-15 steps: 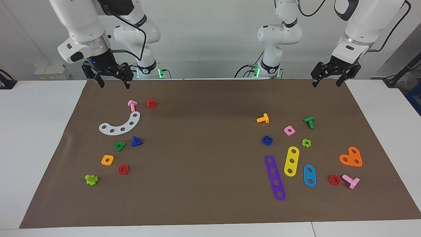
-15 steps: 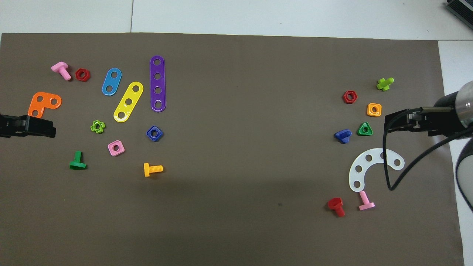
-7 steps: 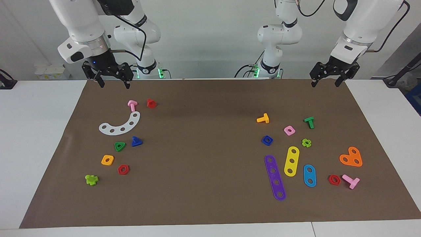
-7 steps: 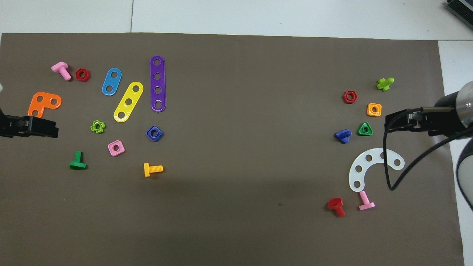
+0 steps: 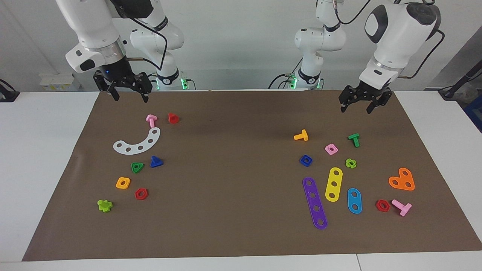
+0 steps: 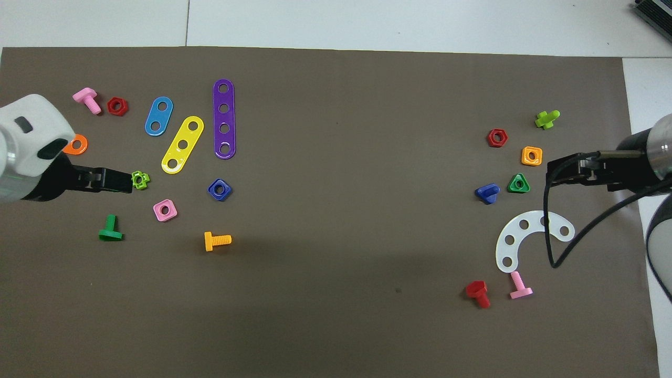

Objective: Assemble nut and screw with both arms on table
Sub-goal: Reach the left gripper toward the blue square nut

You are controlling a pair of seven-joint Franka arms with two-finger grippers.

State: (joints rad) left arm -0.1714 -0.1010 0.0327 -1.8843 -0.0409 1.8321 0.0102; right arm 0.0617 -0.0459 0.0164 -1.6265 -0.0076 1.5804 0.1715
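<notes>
High in the facing view, over the mat's edge nearest the robots, I see the left gripper (image 5: 356,109) raised with its fingers apart and nothing between them. Lower in the frame beneath it lie a green screw (image 5: 354,139), a pink nut (image 5: 331,149) and a lime nut (image 5: 351,163). The nut (image 5: 305,160) lies flat on the table (image 5: 233,188), lower in the frame than these and more toward the middle.

My worry is the crowding. In the overhead view the gripper's tip covers the lime nut's edge, so if I judge the descent from there I may land on the wrong piece. The pink nut sits near the nut, and a wide finger could knock it or shove the nut aside. The nut is low and flat, so the fingers may skid off it.

At the other upper corner the right gripper (image 5: 130,98) waits, spread wide and empty. The screw (image 5: 156,162) lies well below it in the frame, just beside a green nut (image 5: 137,167), which a careless grasp could catch too.
</notes>
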